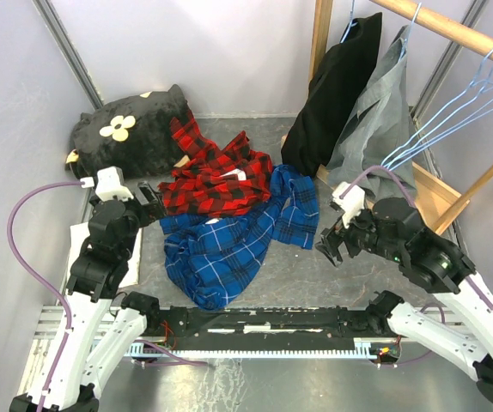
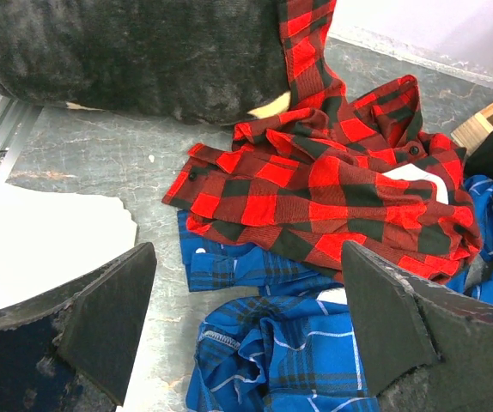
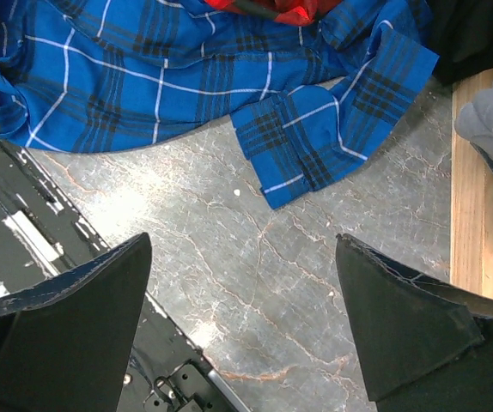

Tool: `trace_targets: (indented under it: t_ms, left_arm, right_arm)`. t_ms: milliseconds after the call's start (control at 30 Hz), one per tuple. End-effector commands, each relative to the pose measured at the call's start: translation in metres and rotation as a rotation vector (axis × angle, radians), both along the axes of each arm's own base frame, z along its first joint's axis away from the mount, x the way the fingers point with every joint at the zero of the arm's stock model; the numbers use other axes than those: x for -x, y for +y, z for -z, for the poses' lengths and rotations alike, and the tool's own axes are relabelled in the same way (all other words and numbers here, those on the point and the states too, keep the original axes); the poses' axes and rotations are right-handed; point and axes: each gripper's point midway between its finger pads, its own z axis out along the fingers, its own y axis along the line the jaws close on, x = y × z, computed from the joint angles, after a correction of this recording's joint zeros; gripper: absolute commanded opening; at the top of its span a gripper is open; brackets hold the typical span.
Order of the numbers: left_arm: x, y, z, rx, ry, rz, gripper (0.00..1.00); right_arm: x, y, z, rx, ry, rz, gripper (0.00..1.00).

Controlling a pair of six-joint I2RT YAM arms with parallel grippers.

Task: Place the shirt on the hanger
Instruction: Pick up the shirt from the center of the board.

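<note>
Atop the heap, shirt (image 2: 315, 184) shows white print (image 2: 418, 176) (unreadable).

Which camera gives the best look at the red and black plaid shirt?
The left wrist view: the red-and-black buffalo-plaid flannel shirt fills mid-frame, buttons visible. The top external view shows it whole but small; the right wrist view catches only a red sliver at its top edge.
</note>
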Motion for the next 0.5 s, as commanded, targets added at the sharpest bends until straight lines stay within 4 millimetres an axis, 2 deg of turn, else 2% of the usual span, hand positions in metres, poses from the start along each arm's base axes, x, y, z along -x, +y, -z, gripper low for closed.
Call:
trace_targets:
  t_ms: [0,167,267,467]
  left_arm:
    - [-0.001,0.002,-0.005,0.008,-0.019,-0.013,0.94]
    - [-0.004,0.001,-0.006,0.011,-0.015,-0.013,0.95]
    - [-0.006,0.000,-0.005,0.012,-0.006,-0.011,0.95]
    - [-0.007,-0.001,0.003,0.008,0.015,-0.007,0.95]
  right_arm:
    - [-0.018,0.021,-0.002,-0.014,-0.055,0.019,0.94]
    - [-0.010,0.066,0.013,-0.024,-0.064,-0.034,0.94]
    - [-0.006,0.090,0.014,-0.085,-0.057,-0.046,0.94]
    - [-0.012,0.121,0.029,-0.152,-0.016,0.030,0.94]
